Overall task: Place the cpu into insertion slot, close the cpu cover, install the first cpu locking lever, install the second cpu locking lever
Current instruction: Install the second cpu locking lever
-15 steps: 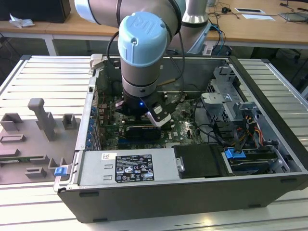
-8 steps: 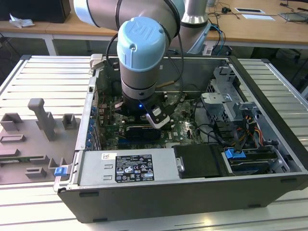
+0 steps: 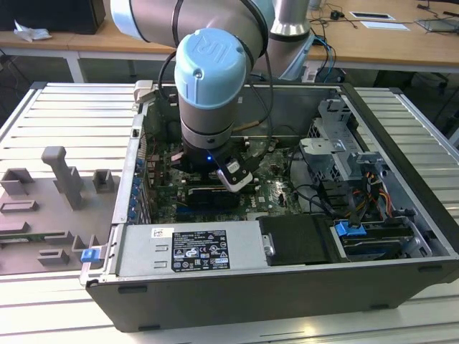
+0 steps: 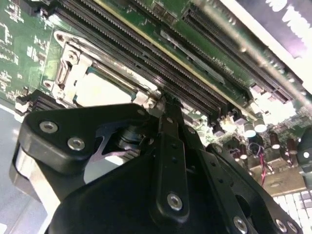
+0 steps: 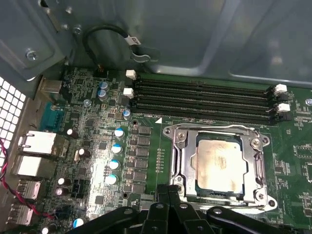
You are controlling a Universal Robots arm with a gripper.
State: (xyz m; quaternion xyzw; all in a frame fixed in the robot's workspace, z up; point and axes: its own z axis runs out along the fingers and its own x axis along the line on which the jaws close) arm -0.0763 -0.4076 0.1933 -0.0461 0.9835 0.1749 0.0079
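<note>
My gripper (image 5: 168,195) hangs at the socket's edge, fingers pressed together on nothing; the cpu (image 5: 219,163) sits in the insertion slot (image 5: 181,163) with the cpu cover (image 5: 257,163) down around it; I judge a slow, square push along the rim serves best.
</note>
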